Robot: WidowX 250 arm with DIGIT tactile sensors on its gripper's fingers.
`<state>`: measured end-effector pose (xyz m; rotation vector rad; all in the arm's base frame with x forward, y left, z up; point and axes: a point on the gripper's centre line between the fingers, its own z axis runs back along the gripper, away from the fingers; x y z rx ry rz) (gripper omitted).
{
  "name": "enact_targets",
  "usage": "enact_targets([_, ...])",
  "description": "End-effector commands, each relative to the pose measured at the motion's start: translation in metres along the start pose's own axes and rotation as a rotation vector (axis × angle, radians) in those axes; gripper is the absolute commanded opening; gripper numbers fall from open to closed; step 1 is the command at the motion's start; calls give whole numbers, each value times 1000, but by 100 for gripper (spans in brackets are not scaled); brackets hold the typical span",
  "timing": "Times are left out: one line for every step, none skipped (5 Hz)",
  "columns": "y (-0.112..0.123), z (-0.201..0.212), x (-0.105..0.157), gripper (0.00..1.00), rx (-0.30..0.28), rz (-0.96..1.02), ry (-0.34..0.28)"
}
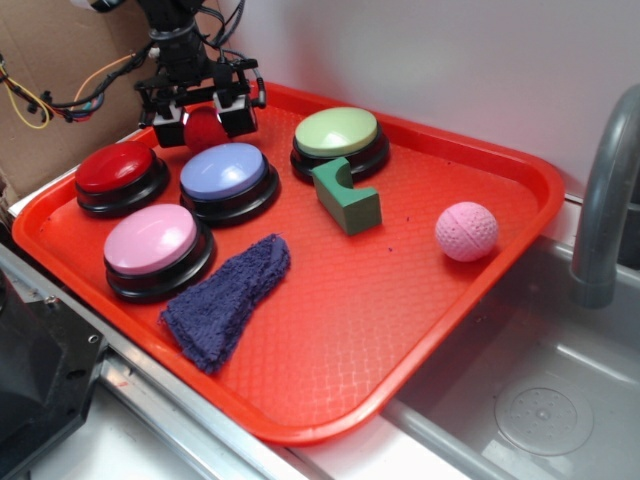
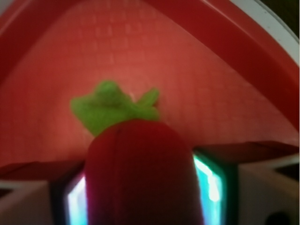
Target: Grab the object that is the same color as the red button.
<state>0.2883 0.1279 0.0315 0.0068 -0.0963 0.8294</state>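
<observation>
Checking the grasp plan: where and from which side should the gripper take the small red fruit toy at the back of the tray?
Grip the red fruit toy across its rounded red body, coming from above. The gripper already straddles it there, one finger on each side. The body is the widest, firmest-looking part; the floppy green stem sticks out sideways and likely gives poor purchase. Buttons crowd the front, so a top approach looks safest.

Black arm (image 1: 178,40), yellow-orange cables (image 1: 95,72), white-banded pincer (image 1: 205,118)

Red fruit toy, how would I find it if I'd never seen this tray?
Look at the orange-red tray, at its far left corner behind the red button and the purple button. There the fruit toy sits between the gripper's fingers. It is smaller than the buttons, with a green leafy top.
</observation>
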Motion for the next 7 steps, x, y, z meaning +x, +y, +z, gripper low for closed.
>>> enact_targets([-25, 107, -3, 0, -68, -208, -104])
enact_targets([-36, 135, -27, 0, -132, -294, -70])
enact_targets([-39, 154, -61, 0, -190, -376, -13])
enact_targets([-36, 158, -84, 0, -197, -426, 43])
enact_targets([-31, 161, -112, 0, -199, -469, 67])
enact_targets([-24, 161, -136, 0, -203, -472, 42])
enact_targets([-21, 164, -136, 0, -176, -451, 23])
